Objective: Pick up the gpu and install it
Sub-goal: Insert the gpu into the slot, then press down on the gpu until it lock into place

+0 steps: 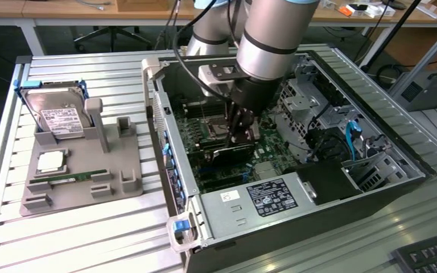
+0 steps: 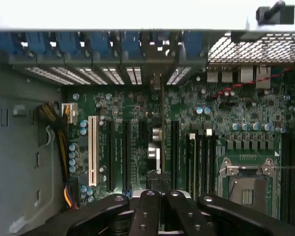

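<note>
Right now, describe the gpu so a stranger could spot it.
Look inside the open computer case, over the green motherboard. The gripper is shut on the gpu, a dark flat card standing on edge among the slots, unlike the bare slots beside it.

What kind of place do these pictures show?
Probably a robotics lab or test workshop: an open black desktop computer case lies on a ribbed metal table, a grey fixture tray holds spare parts, and desks with office chairs stand behind.
</note>
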You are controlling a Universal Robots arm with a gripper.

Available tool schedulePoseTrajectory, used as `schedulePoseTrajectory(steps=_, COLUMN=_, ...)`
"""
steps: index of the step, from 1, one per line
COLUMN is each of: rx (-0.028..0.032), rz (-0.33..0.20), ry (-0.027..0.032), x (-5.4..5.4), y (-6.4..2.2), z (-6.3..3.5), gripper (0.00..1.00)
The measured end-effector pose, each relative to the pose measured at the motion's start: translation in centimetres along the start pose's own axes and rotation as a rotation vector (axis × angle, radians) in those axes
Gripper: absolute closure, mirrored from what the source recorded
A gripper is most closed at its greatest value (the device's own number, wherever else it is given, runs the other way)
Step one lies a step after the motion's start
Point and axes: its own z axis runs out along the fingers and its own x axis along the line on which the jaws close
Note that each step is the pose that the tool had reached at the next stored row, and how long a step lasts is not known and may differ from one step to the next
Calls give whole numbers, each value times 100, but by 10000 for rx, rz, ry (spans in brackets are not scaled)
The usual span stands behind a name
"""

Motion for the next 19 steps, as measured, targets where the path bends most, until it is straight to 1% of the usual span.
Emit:
schedulePoseTrajectory(steps=2, rx=-38, rz=-26, ry=1, x=1, y=-80, z=-5, gripper=89)
schedulePoseTrajectory(steps=3, rx=-63, rz=-41, ry=-1, x=2, y=-134, z=-7, gripper=89)
schedulePoseTrajectory(steps=5, rx=-98, rz=-69, ry=-1, x=4, y=-203, z=-11, gripper=89)
schedulePoseTrajectory(steps=7, rx=-116, rz=-96, ry=-4, x=6, y=-247, z=-13, gripper=89)
schedulePoseTrajectory(steps=11, rx=-117, rz=-97, ry=-16, x=5, y=-250, z=-14, gripper=89)
schedulePoseTrajectory(steps=18, rx=-117, rz=-98, ry=-15, x=6, y=-250, z=-14, gripper=89)
schedulePoseTrajectory(steps=19, rx=-118, rz=-97, ry=-14, x=6, y=-239, z=-14, gripper=89)
